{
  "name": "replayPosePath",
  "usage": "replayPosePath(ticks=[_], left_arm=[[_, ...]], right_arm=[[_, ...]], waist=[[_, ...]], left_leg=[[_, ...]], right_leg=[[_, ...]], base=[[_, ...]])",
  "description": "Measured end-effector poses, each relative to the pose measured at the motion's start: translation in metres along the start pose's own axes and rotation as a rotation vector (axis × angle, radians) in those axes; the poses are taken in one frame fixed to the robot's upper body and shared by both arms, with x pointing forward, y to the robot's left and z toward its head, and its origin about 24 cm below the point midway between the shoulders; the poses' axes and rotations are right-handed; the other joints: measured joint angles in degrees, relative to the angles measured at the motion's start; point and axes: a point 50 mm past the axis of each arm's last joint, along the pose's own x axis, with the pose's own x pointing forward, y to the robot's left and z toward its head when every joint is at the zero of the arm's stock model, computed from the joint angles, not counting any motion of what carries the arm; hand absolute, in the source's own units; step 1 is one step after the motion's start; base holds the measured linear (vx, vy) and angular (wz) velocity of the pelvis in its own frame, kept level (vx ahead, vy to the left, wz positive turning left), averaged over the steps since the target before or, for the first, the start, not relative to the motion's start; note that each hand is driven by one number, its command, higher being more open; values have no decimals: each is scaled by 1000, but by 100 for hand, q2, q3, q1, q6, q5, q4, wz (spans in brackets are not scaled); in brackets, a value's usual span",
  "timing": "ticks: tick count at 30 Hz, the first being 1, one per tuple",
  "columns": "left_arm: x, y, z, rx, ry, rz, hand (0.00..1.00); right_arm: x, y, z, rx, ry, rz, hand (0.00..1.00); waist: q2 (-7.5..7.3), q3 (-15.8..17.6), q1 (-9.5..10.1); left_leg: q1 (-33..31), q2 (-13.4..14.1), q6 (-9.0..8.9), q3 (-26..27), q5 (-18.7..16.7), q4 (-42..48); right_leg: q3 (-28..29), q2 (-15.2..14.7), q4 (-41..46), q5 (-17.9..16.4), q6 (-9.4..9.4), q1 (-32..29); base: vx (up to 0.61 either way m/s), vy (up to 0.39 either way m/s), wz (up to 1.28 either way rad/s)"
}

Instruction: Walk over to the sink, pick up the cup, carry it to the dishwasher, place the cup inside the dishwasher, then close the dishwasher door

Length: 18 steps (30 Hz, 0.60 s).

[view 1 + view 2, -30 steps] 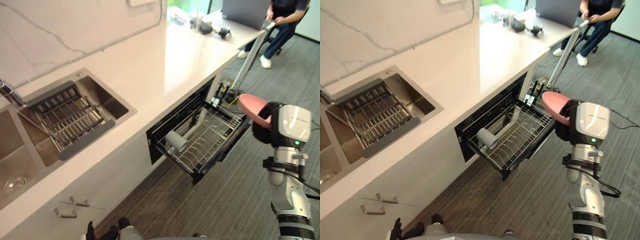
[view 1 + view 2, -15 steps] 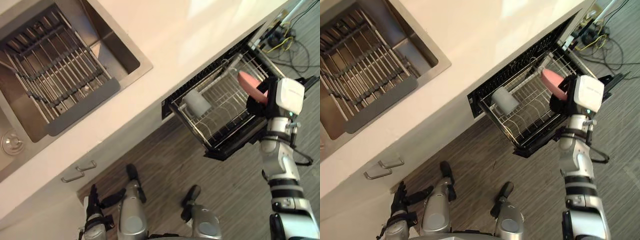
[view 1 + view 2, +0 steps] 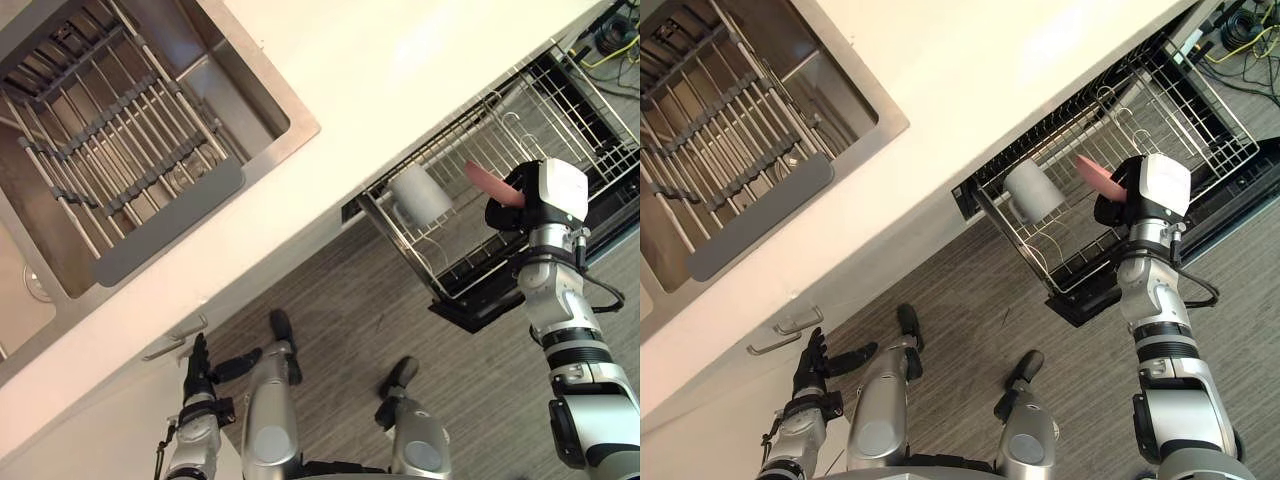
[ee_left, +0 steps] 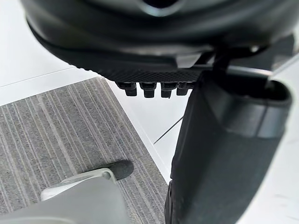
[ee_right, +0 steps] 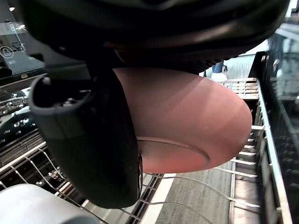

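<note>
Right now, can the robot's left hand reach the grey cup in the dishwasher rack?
Probably not. The left hand hangs low by the cabinet, far from the grey cup lying in the rack over on the robot's right.

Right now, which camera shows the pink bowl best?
The right wrist view: the pink bowl looms close, base ring visible, gripped by the right robot hand. Both eye views catch just its pink edge past that hand, over the dishwasher rack.
</note>
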Motion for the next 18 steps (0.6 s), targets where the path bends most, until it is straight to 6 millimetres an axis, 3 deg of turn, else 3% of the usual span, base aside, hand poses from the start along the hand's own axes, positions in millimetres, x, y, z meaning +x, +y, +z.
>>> replayPosePath(ticks=[1, 4, 5, 6, 7, 8, 9, 12, 15, 18], left_arm=[[-2, -3, -3, 5, 14, -13, 100], [2, -7, 5, 8, -10, -28, 100], [2, -7, 5, 7, -9, -29, 100], [1, -10, 2, 6, 4, -37, 100], [1, -11, 2, 5, 3, -36, 100], [1, -11, 4, 6, -4, -37, 100], [2, -17, 7, -10, -10, -47, 100], [-3, -18, -2, -13, 9, -48, 100], [-7, -21, -9, -10, 40, -60, 100], [-11, -20, -17, -6, 68, -68, 100]], right_arm=[[3, -4, 1, 1, -1, -16, 100], [6, -5, -4, -9, 25, -25, 100], [6, -5, -3, -8, 22, -26, 100], [10, -6, 4, -3, -6, -33, 100], [11, -8, 9, 4, -31, -51, 100], [12, -9, 9, 5, -32, -62, 100], [14, -14, 8, -2, -29, -82, 100], [13, -14, 10, 5, -35, -83, 100], [8, -19, -5, 23, 30, -109, 100], [3, -29, -3, 76, 12, -152, 100]], waist=[[124, 13, 17], [60, 59, 50], [94, 74, 63], [233, 112, 95], [250, 103, 97], [218, 95, 87], [322, 95, 14], [380, 71, -11], [374, 69, -102], [358, 62, -121]], left_leg=[[195, -156, -36, -87, 35, -495], [293, -344, 43, -127, 66, -619], [356, -325, 44, -141, 66, -622], [492, -197, 44, -190, 65, -688], [554, -187, 43, -198, 66, -712], [571, -253, 42, -202, 65, -712], [585, -270, 7, -278, 85, -742], [810, -164, -125, -198, 196, -1059], [1040, -202, -159, -173, 217, -1282], [1279, -250, -159, -117, 217, -1400]], right_leg=[[29, 30, 15, -11, 20, 8], [-3, -199, 285, 20, 51, -23], [-3, -227, 460, 19, 52, -55], [82, -167, 603, -251, 118, -205], [135, -21, 35, -288, 88, -208], [148, -11, -170, -51, -18, -226], [131, 53, -224, 221, 100, -182], [178, 193, -215, 210, 69, -185], [172, 163, -157, 210, 68, -83], [174, 94, -153, 210, 68, 77]], base=[[41, 223, -1], [94, 115, 15], [60, 44, -9], [-4, -16, -12], [-32, -50, -2], [-53, -89, 39], [-20, -80, 28], [32, -77, -13], [42, 6, 3], [11, 9, 0]])
